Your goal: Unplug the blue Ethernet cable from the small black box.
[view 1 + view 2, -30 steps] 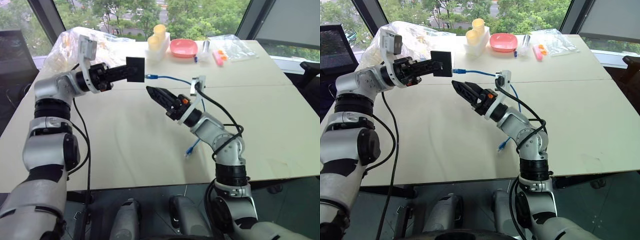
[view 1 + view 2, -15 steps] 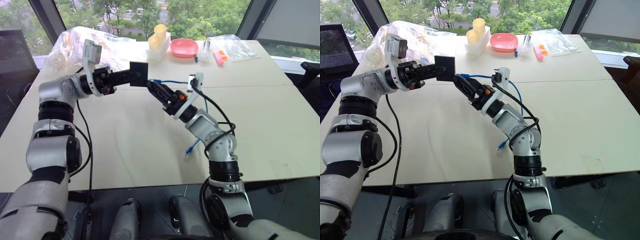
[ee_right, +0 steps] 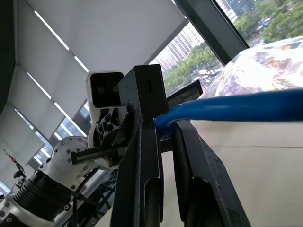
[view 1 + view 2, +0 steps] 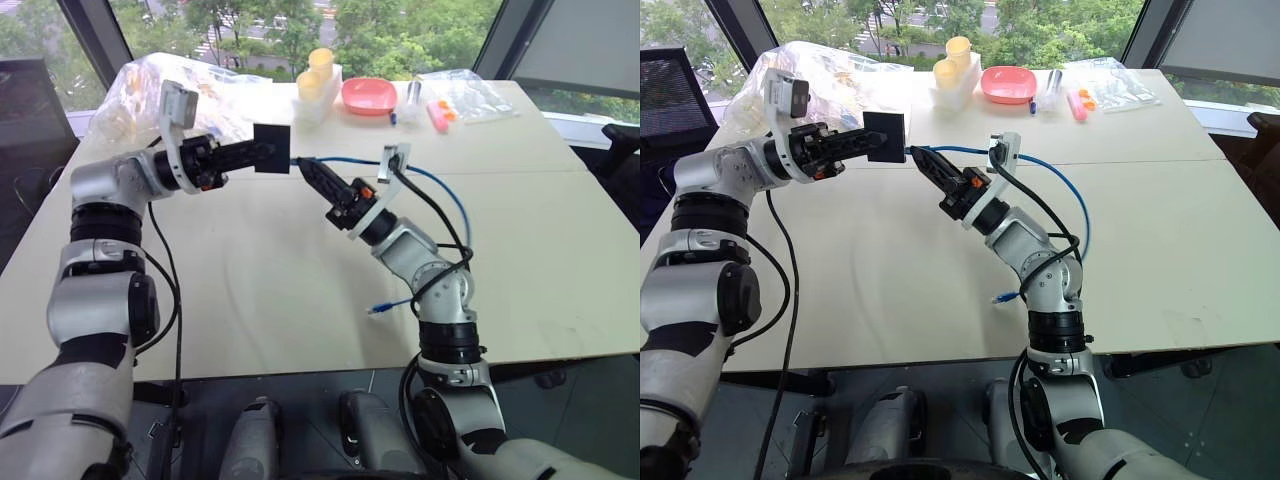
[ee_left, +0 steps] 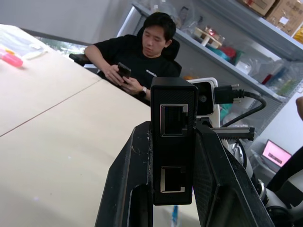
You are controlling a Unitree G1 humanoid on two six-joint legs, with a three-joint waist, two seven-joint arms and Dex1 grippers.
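Note:
My left gripper is shut on the small black box and holds it on edge above the table. In the left wrist view the box shows two empty ports between the fingers. The blue Ethernet cable meets the box's far side; whether its plug sits in a port I cannot tell. My right gripper is shut on the cable right beside the box, as the right wrist view shows. From there the cable arcs right and down to its free plug on the table.
At the table's far edge stand yellow cups, a pink bowl and plastic bags. A seated person holding a phone shows in the left wrist view.
My right gripper, open and below the cable a second ago, rose to the cable end by the box and shut on it. The cable's loop swung out to the right. The left arm held still.

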